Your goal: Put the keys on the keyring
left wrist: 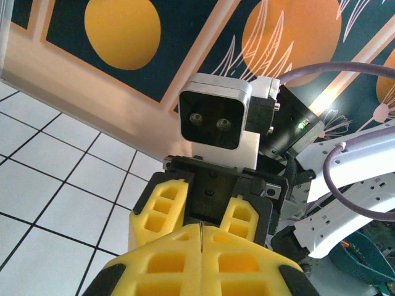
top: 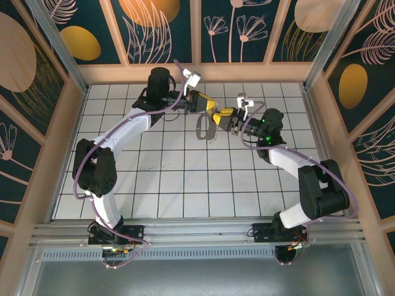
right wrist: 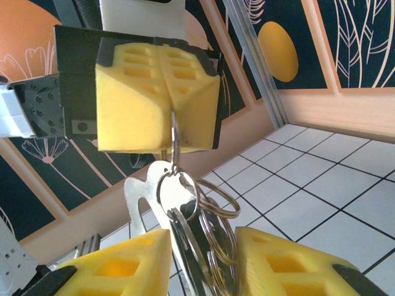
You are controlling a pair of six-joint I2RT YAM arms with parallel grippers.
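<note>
Yellow fingers [left wrist: 166,265] of the left gripper [left wrist: 200,234] are pressed together, clamped on a thin wire loop of the keyring [right wrist: 139,197]. It hangs from them above the far middle of the tiled counter [top: 185,185]. Just to the right, the right gripper [right wrist: 203,237] has its fingers either side of the dangling keys [right wrist: 184,246]; whether they pinch them cannot be told.

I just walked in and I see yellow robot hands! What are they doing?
Over the tiled table, the left gripper has its jaws pinched shut on the keyring, and keys dangle from it. The right gripper has its jaws on either side of that bunch. I can't tell if they are squeezing it.
</note>
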